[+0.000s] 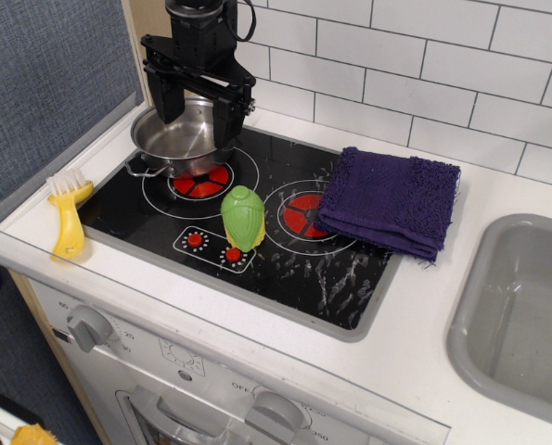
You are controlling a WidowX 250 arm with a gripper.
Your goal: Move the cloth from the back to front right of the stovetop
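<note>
The dark purple folded cloth [391,201] lies at the back right of the glossy black stovetop [285,255], partly over its right rim and covering the edge of the right burner. My black gripper [197,104] hangs at the back left, above the steel pot [181,137], well to the left of the cloth. Its two fingers are spread apart with nothing between them.
A green toy vegetable [243,218] stands mid-stovetop near the burner knobs. A yellow brush [70,215] lies on the left counter. A grey sink basin [521,315] is at the right. White tiled wall runs behind.
</note>
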